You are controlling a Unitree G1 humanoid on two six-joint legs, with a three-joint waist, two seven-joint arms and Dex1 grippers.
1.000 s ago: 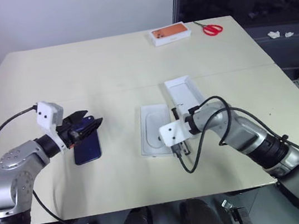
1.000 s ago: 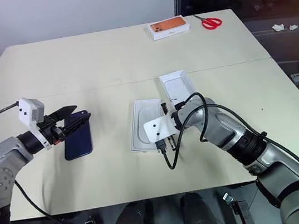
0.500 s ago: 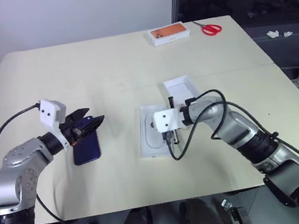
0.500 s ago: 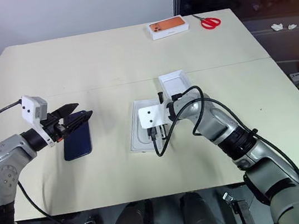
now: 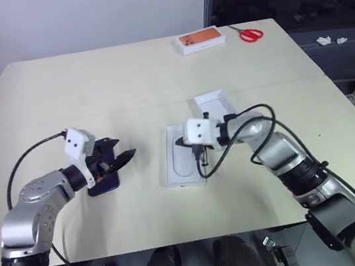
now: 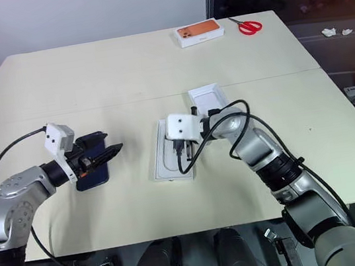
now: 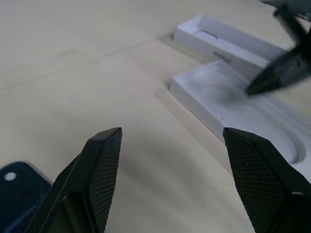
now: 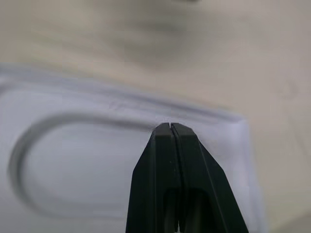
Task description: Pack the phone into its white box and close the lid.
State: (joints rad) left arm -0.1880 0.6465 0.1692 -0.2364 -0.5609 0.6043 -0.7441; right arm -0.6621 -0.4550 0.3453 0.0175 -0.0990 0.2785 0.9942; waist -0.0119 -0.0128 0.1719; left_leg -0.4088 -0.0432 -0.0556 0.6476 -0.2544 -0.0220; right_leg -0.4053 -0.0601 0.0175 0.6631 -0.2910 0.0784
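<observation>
Left pincer [image 5: 123, 160] spread wide and empty, hovering right over the phone [image 5: 104, 182] flat on the table [image 5: 123, 81], likely lining up a pick. Right pincer [image 8: 171, 127] clenched, empty, tips over the recessed insert [image 5: 185, 162], which sits beside the white box [image 5: 218, 108] just beyond it. Orange-topped box [image 5: 201, 39] and scissors [image 5: 251, 33] well apart, not in the way.

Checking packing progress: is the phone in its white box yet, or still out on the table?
Out. The phone lies flat on the table beside the open left tool, apart from the white box.
</observation>
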